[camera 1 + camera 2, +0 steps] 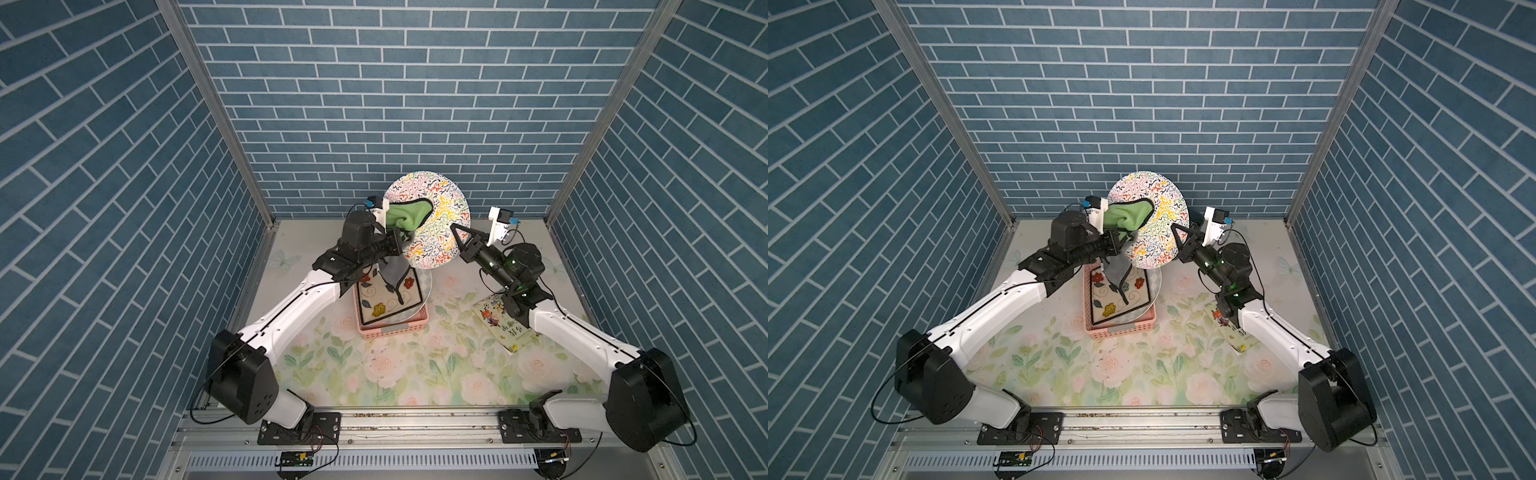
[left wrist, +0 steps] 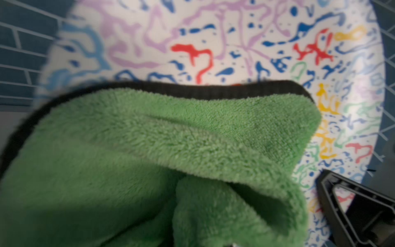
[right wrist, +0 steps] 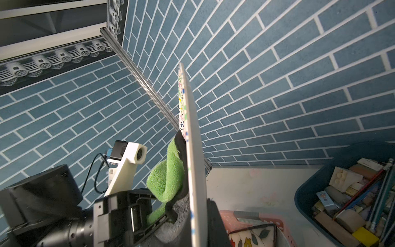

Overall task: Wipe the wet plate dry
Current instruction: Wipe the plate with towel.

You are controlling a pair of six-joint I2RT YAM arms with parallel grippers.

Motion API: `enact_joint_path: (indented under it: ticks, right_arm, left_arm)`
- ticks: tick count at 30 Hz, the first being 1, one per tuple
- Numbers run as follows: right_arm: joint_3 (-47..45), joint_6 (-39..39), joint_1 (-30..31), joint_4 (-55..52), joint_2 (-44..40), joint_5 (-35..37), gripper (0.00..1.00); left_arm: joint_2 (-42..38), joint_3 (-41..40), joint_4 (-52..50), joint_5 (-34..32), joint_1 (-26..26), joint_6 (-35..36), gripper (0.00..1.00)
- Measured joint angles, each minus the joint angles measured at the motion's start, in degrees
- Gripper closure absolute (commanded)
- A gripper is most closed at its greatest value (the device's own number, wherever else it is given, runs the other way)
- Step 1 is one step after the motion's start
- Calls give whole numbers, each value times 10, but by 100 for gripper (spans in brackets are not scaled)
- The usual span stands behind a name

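Plate (image 1: 440,195), patterned in coloured squiggles, stands nearly on edge in the air at 12 o'clock from the pink basket (image 1: 390,330), clear of the table. Right gripper (image 1: 455,230) is clamped on its rim at about 4 o'clock, with a finger on each face. Left gripper (image 1: 400,241) is closed on the green cloth (image 1: 405,218); its fingertips are buried in the folds, so the exact pinch is hard to make out. The cloth lies pressed against the plate's patterned face on the 9 o'clock side. A floral dish (image 1: 386,299) sits in the basket, and a book (image 1: 496,322) lies at 3 o'clock from it.
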Motion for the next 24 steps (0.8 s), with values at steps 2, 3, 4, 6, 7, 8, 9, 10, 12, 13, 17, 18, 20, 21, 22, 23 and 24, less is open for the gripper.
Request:
enact_joint_path:
  ticks: [2, 3, 4, 6, 7, 8, 9, 10, 12, 13, 17, 18, 20, 21, 22, 23, 24]
  right_arm:
    - [32, 14, -21, -5, 13, -19, 100]
    - [42, 27, -34, -1, 13, -30, 100]
    - [49, 43, -52, 8, 9, -40, 100]
    - [54, 74, -86, 28, -8, -54, 100]
    - [54, 83, -105, 35, -22, -60, 100]
    - [54, 97, -123, 41, -38, -65, 100]
    - [54, 116, -138, 53, -52, -66, 100]
    - [53, 135, -152, 69, -67, -65, 100]
    - [48, 169, -163, 106, -92, -66, 100]
    - [43, 190, -163, 134, -102, -70, 100]
    - [18, 276, -158, 249, -104, -92, 100]
    - [12, 296, -158, 271, -98, -97, 100]
    - [5, 335, -156, 309, -76, -106, 100]
    - [5, 353, -154, 324, -63, -111, 100]
    - [5, 372, -152, 339, -48, -116, 100]
    - [5, 404, -150, 354, -35, -115, 100]
    - [7, 433, -148, 372, -24, -115, 100]
  left_arm:
    - [5, 16, 15, 6, -12, -2, 100]
    - [1, 16, 23, 13, -13, -4, 100]
    - [-7, 12, 33, 24, -12, -12, 100]
    - [-33, -15, 66, 54, 2, -41, 100]
    - [-49, -33, 90, 73, 15, -63, 100]
    - [-66, -54, 117, 90, 30, -89, 100]
    - [-82, -74, 145, 106, 47, -117, 100]
    - [-94, -93, 177, 125, 64, -148, 100]
    - [-101, -113, 240, 160, 85, -204, 100]
    - [-97, -117, 280, 180, 88, -236, 100]
    - [-75, -120, 443, 253, 79, -357, 100]
    - [-72, -116, 482, 268, 76, -383, 100]
    - [-67, -100, 537, 289, 70, -418, 100]
    - [-66, -87, 562, 297, 65, -431, 100]
    - [-66, -76, 582, 303, 60, -442, 100]
    - [-66, -64, 598, 307, 56, -452, 100]
    - [-65, -52, 613, 308, 52, -463, 100]
